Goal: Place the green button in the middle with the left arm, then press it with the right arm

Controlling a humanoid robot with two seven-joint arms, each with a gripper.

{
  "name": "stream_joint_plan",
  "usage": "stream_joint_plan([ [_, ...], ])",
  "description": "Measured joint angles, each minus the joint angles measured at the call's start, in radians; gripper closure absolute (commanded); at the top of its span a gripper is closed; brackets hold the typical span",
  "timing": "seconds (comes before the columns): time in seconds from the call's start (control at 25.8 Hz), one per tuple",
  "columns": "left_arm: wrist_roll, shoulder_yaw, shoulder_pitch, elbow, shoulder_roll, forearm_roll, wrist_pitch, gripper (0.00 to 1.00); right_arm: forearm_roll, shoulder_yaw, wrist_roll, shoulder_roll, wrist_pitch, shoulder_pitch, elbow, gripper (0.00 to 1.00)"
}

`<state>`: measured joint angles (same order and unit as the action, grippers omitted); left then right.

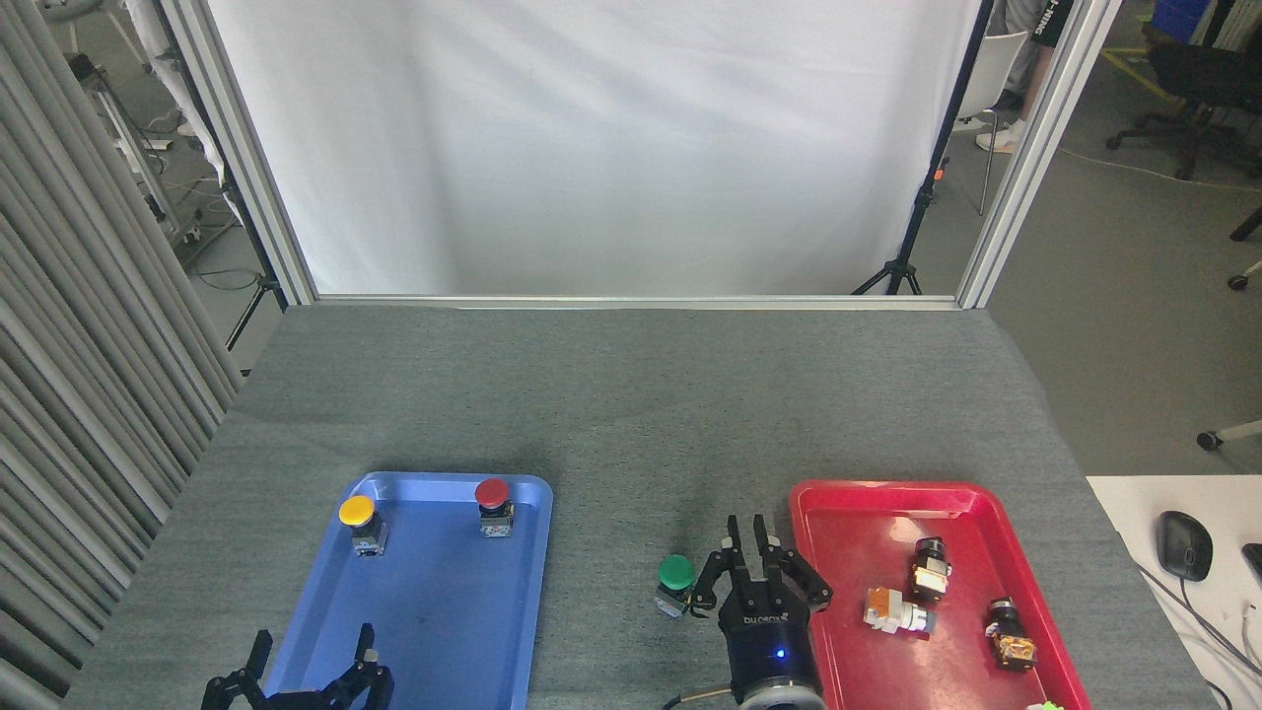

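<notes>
green button [675, 571] upright on bare grey desk [611, 414] between blue tray [532, 552] and red tray [804, 523]. right gripper [754, 552] just right of it, fingers spread, holding nothing. left gripper [306, 666] far off, also open and empty. Press looks already done, right one moving away.

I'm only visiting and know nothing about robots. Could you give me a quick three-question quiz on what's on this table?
1. True or false: the green button stands on the grey cloth, between the two trays.
2. Which cap colours show in the blue tray? A) yellow and red B) green and red C) yellow and green
3. Fill in: the right gripper sits between the green button and the ___ tray.

Key: 1 true; 2 A; 3 red.
</notes>
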<state>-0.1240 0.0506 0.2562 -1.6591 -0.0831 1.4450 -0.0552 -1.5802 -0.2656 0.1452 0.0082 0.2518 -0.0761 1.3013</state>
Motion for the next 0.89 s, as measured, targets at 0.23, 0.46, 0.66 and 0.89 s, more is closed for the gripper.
stream_joint_plan([
  [0.23,0.000,-0.001,0.000,-0.002,0.002,0.000,0.002,0.01,-0.002,0.010,0.001,-0.044,0.012,0.079,0.075,0.00],
  [0.46,0.000,-0.001,0.000,-0.003,0.002,0.000,0.002,0.01,-0.003,0.014,0.001,-0.081,0.016,0.198,0.191,0.00],
  [0.66,0.000,-0.002,0.006,-0.004,0.004,0.000,0.002,0.01,-0.003,0.016,0.002,-0.100,0.041,0.244,0.239,0.00],
  [0.89,-0.001,-0.004,0.011,-0.004,0.006,0.000,0.002,0.01,-0.003,0.017,0.038,-0.115,0.052,0.286,0.280,0.00],
])
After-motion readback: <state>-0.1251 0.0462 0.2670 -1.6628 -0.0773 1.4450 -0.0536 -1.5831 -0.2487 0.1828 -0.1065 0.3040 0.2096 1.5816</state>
